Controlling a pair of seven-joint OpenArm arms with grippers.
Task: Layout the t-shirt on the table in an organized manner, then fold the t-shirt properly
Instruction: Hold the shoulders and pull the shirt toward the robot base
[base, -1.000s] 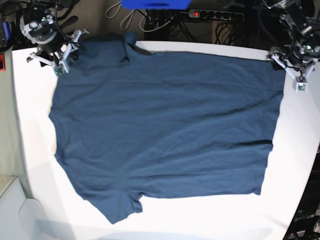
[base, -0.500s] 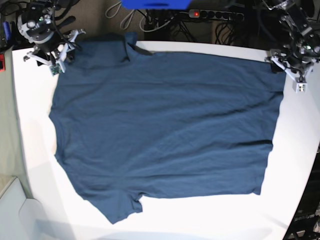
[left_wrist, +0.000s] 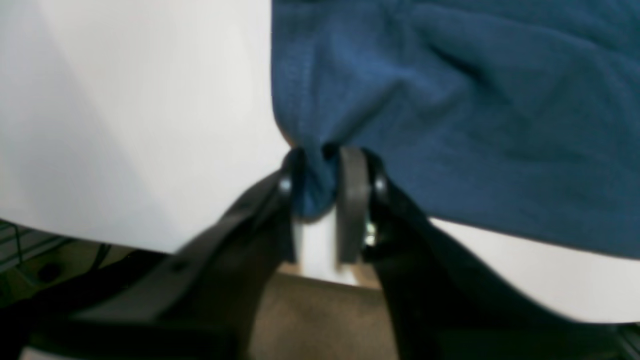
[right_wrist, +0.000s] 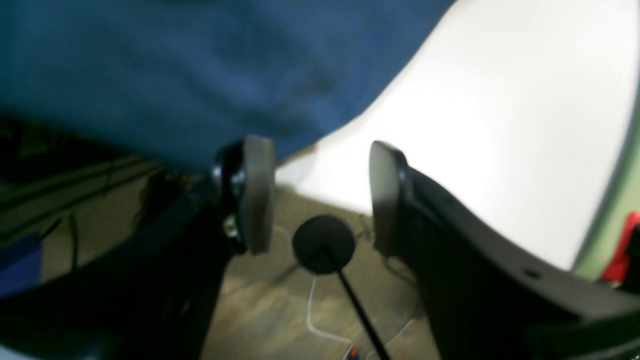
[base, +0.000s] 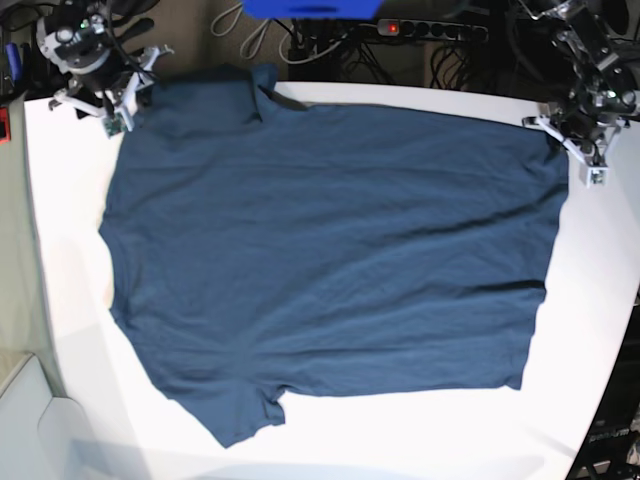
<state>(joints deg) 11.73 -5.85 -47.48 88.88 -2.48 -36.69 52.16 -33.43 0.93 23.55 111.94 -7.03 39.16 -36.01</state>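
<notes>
Bright even light; wrist views blurry (esp. right), base sharp.

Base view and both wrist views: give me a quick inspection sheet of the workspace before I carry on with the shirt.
Surface: white table, bare around the shirt.
Job's things: navy t-shirt spread nearly flat, mild wrinkles; one sleeve at the near edge, the other at the far edge.
Clutter: nothing seen on the table.
Grippers: left gripper pinching a corner of the shirt at the table edge; right gripper open, empty, beside the far sleeve.
Cables: tangle behind the table, with a power strip showing a red light.
Surroundings: blue object at the far side; floor beyond the edge.
</notes>
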